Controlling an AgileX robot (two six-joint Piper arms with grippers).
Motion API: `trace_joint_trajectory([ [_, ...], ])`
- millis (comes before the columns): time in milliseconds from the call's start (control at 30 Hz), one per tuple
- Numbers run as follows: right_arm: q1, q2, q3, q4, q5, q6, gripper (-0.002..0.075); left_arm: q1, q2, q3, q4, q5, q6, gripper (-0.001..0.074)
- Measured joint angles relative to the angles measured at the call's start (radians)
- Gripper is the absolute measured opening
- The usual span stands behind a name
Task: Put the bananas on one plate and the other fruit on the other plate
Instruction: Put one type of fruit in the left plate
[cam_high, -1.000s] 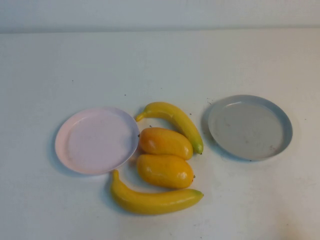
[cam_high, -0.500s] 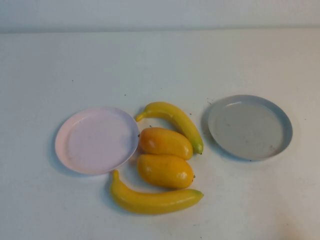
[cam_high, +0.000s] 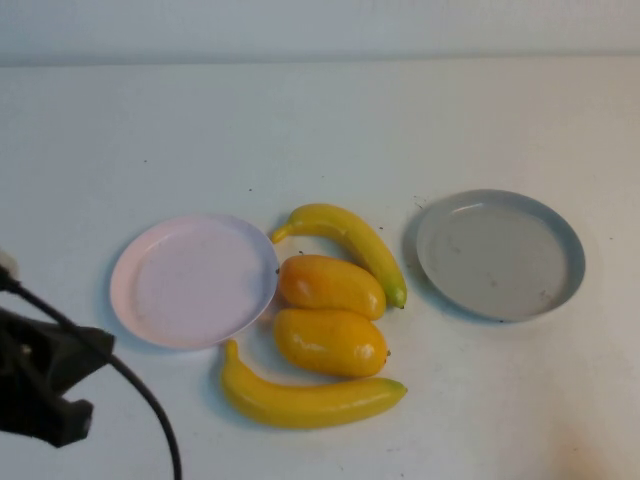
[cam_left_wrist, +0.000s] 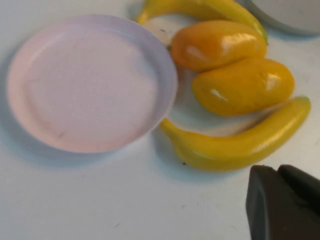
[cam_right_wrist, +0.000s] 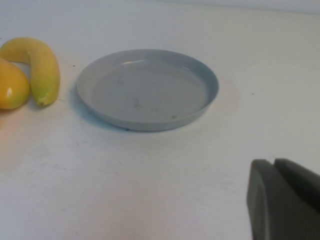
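Two bananas lie on the white table, one at the back (cam_high: 350, 240) and one at the front (cam_high: 305, 400). Two orange-yellow oval fruits (cam_high: 330, 285) (cam_high: 330, 342) lie between them. The pink plate (cam_high: 193, 281) sits just left of the fruit and the grey plate (cam_high: 500, 253) to the right; both are empty. My left gripper (cam_high: 100, 345) is shut and empty at the front left, near the pink plate's front edge. In the left wrist view it (cam_left_wrist: 277, 172) is short of the front banana (cam_left_wrist: 235, 147). My right gripper (cam_right_wrist: 274, 164) is shut and empty, short of the grey plate (cam_right_wrist: 147, 89), and is out of the high view.
A black cable (cam_high: 140, 400) trails from the left arm toward the front edge. The table's far edge meets a pale wall at the back.
My left arm has come into the high view at the front left; it was out of sight before. The fruit and plates have not moved.
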Motion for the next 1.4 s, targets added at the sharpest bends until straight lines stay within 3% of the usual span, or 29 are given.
trace_joint_trajectory([
  [233, 0.0, 0.0, 0.0, 0.0, 0.0, 0.0, -0.0015, -0.038, 0.323, -0.161, -0.045, 0.087, 0.315, -0.0002],
  [600, 0.0, 0.0, 0.0, 0.0, 0.0, 0.0, -0.0015, -0.386, 0.727, -0.503, 0.152, 0.165, 0.375, -0.0002],
  [767, 0.0, 0.0, 0.0, 0.0, 0.0, 0.0, -0.0015, -0.493, 0.875, -0.629, 0.242, 0.192, 0.375, 0.0004],
  [833, 0.0, 0.0, 0.0, 0.0, 0.0, 0.0, -0.0015, -0.522, 0.92, -0.672, 0.276, 0.194, 0.375, 0.0041],
  [933, 0.0, 0.0, 0.0, 0.0, 0.0, 0.0, -0.0016, -0.56, 0.979, -0.714, 0.319, 0.194, 0.378, 0.0183],
  [1000, 0.0, 0.0, 0.0, 0.0, 0.0, 0.0, -0.0016, -0.582, 1.009, -0.733, 0.356, 0.181, 0.378, 0.0353],
  [1100, 0.0, 0.0, 0.0, 0.0, 0.0, 0.0, -0.0015, -0.605, 1.035, -0.739, 0.413, 0.133, 0.378, 0.0533],
  [1200, 0.0, 0.0, 0.0, 0.0, 0.0, 0.0, -0.0015, -0.612, 1.046, -0.739, 0.453, 0.092, 0.38, 0.0601],
  [1400, 0.0, 0.0, 0.0, 0.0, 0.0, 0.0, -0.0015, -0.613, 1.073, -0.74, 0.468, 0.077, 0.393, 0.0628],
])
